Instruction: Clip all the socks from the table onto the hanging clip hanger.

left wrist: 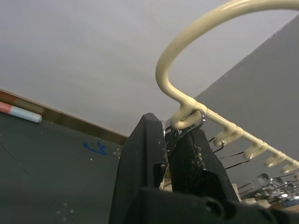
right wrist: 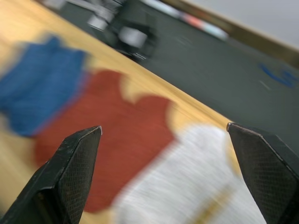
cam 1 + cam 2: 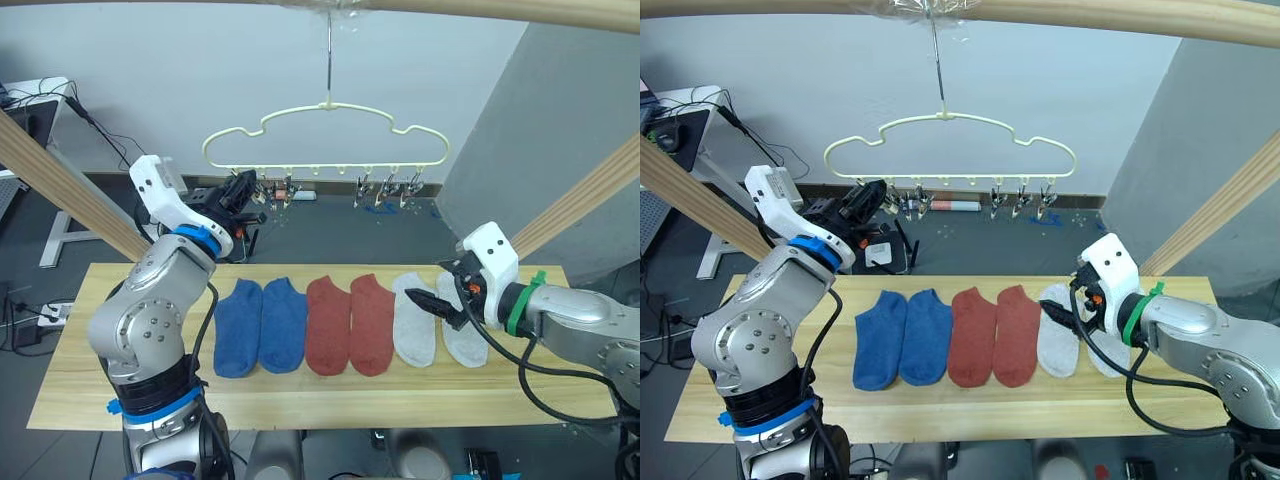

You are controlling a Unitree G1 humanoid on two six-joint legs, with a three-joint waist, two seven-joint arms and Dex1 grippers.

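Six knit socks (image 3: 349, 324), wavy wire clip hanger (image 3: 326, 136), wood-grain table (image 3: 300, 390)

Six socks (image 3: 330, 325) are laid side by side on the table (image 3: 90, 385) — the clip hanger (image 3: 325, 135) is hung behind.

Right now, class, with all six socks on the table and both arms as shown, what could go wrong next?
1. The left gripper is shut on the end clip of the hanger, which hangs from one hook; a pull could swing or tilt it.
2. The open right gripper hovers over the grey socks, which lie close together; it might catch both.
3. The socks lie in a tight row, so dragging one may disturb the red socks.
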